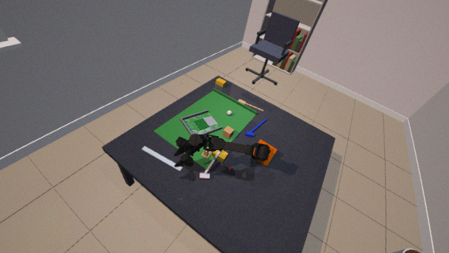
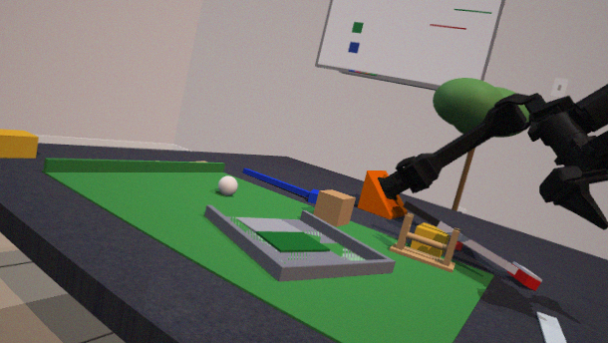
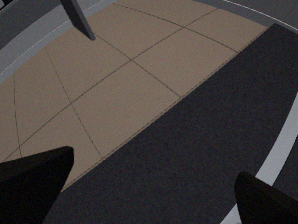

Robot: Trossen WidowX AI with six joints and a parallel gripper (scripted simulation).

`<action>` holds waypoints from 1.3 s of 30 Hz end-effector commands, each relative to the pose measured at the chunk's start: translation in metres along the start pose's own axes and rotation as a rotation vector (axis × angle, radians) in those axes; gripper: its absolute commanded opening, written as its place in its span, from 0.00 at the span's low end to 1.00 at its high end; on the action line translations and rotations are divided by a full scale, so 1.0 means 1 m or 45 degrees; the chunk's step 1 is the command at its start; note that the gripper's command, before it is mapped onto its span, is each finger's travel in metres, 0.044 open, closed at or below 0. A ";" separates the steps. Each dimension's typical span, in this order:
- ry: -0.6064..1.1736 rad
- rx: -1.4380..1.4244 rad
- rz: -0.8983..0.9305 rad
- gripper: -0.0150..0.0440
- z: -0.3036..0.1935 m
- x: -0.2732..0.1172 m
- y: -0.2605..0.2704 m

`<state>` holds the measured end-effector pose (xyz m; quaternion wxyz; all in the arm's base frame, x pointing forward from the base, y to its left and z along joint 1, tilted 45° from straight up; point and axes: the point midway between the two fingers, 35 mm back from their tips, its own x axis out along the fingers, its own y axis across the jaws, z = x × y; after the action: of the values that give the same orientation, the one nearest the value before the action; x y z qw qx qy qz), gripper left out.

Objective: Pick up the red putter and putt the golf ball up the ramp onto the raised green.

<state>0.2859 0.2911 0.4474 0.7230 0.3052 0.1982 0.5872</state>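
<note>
The red putter (image 1: 204, 176) (image 2: 526, 277) lies with its red, white-topped head near the mat's front corner; its pale shaft runs back past the small wooden stand (image 2: 424, 259). The white golf ball (image 1: 229, 112) (image 2: 227, 185) rests on the green mat (image 1: 173, 129) (image 2: 164, 224), before the light grey ramp (image 1: 210, 121) (image 2: 266, 225). The raised green (image 1: 201, 123) (image 2: 294, 241) is a dark green square within grey walls. My gripper (image 1: 177, 159) (image 3: 157, 171) is open and empty, above the table left of the putter head in the top view. The putter is not in the wrist view.
A white strip (image 1: 160, 157) (image 2: 550, 326) (image 3: 281, 155) lies by the table edge. A wooden block (image 1: 228, 132) (image 2: 334, 209) and yellow block (image 1: 221, 157) (image 2: 424, 233) stand near the green. A blue putter (image 1: 257, 127) (image 2: 279, 182) and orange wedge (image 1: 272, 148) (image 2: 373, 191) are beyond.
</note>
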 end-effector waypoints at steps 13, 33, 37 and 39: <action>0.730 -0.836 -0.213 1.00 -0.118 -0.055 -0.076; 1.183 -1.185 0.108 1.00 -0.182 -0.113 -0.077; 1.184 -1.185 0.108 1.00 -0.182 -0.114 -0.077; 1.184 -1.185 0.108 1.00 -0.182 -0.114 -0.077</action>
<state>0.2022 0.2132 0.2578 0.6059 -0.3094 0.2013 0.7047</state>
